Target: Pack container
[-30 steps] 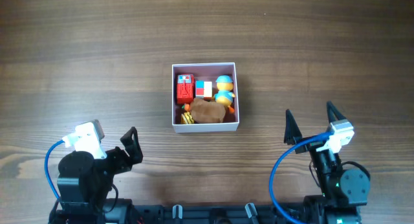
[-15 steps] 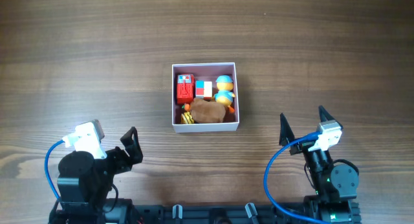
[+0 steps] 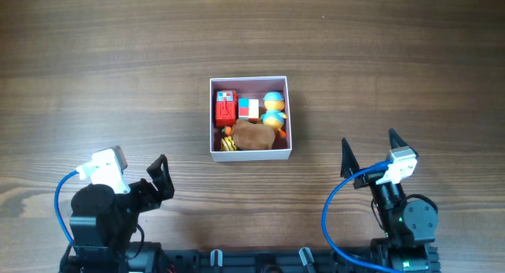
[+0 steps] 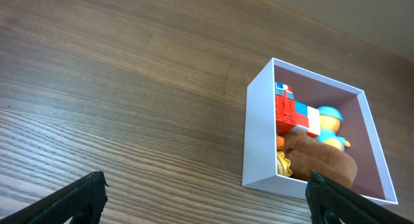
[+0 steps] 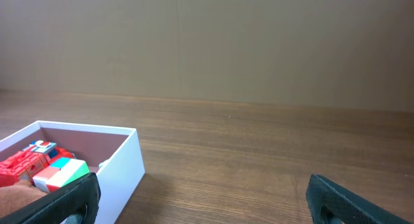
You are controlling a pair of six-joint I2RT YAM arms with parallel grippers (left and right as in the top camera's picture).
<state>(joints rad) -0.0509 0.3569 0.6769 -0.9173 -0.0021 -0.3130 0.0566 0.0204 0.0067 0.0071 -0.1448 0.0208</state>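
1. A dark brown wood-grain desk fills the overhead view. Its planks run left to right across the frame.
2. In the right wrist view, a plain tan wall rises behind the far edge of the desk and takes up the upper half of the frame.
3. The container, a square white-walled box with a pale pink inside, sits flat on the desk just above the centre of the overhead frame.
4. Inside it, a red toy, a white cube with red and blue faces and a blue-and-yellow figure line the upper row. A brown plush and a small yellow piece lie along the lower row.
5. The left hand hangs at the lower left of the overhead frame, well apart from the container. Its fingers are spread wide and hold nothing.
6. The right hand stands at the lower right, also well apart from the container, its two dark fingers splayed wide and empty.
7. In the left wrist view the container lies toward the right of the frame, beyond the fingertips. In the right wrist view its corner shows at the lower left.
8. Blue cables loop beside each arm at the bottom edge.
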